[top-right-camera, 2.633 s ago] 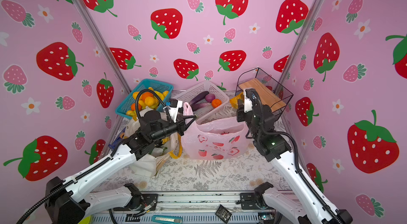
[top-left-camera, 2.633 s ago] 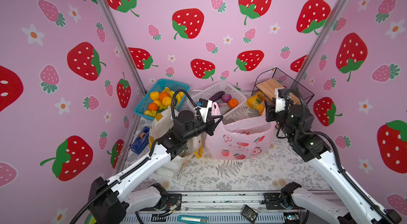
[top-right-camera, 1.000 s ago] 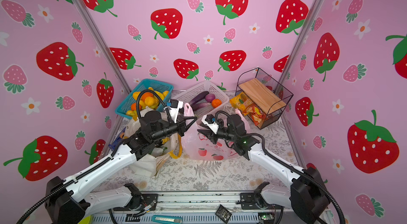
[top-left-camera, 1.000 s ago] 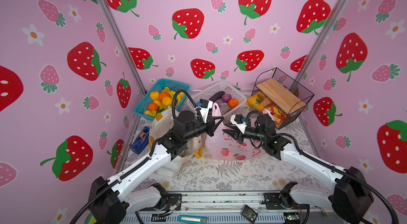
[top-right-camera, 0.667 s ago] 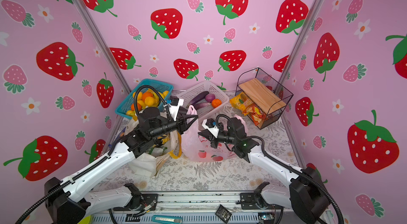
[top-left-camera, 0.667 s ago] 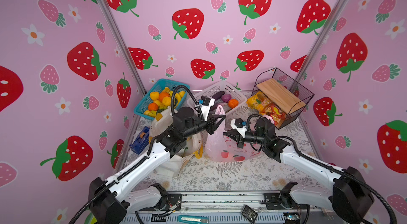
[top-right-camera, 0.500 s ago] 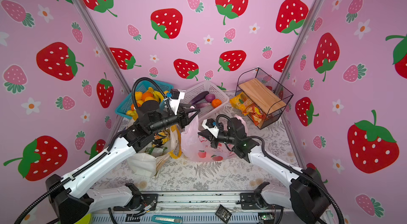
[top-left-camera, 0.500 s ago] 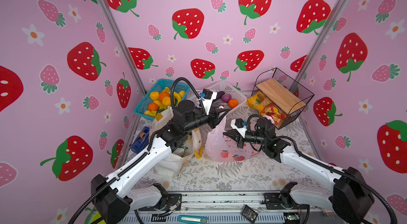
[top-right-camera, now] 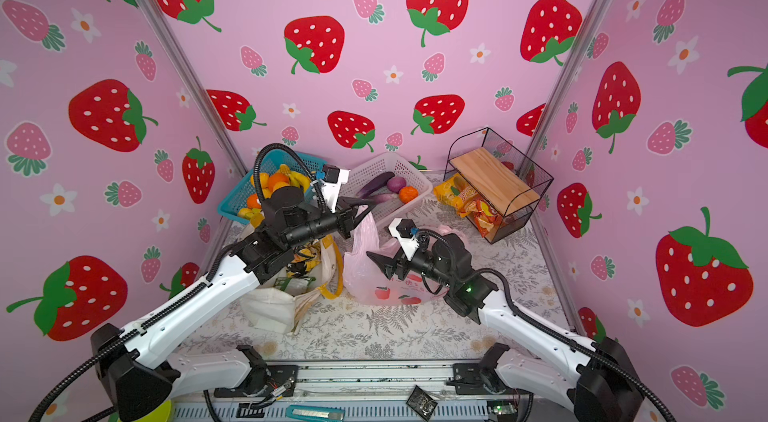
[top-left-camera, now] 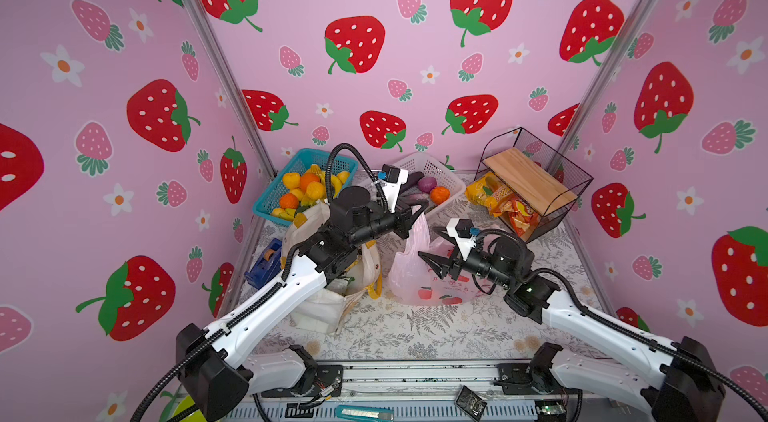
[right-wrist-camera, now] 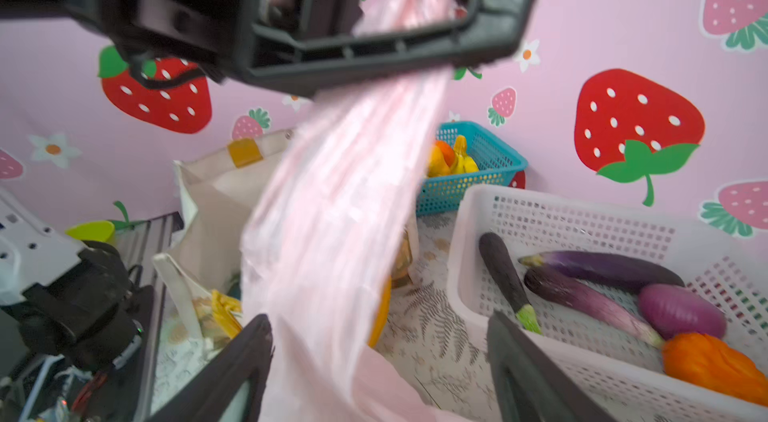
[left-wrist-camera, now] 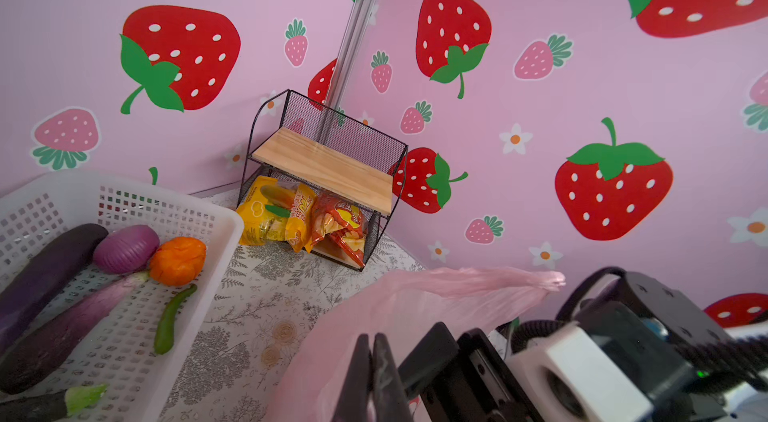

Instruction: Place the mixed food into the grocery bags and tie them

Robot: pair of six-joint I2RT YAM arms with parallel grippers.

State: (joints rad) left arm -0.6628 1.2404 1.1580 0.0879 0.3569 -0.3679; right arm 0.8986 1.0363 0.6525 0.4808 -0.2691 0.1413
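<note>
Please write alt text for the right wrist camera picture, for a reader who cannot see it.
A shut black left gripper holds up the top of a thin translucent pink plastic bag, stretched into a strip that passes between the fingers of the open right gripper. Beside it stands a white plastic mesh basket holding purple eggplants.

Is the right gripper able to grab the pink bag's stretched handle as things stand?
Probably yes: the right gripper is open, the pink bag handle runs between its jaws, held taut by the left gripper, nothing blocking.
</note>
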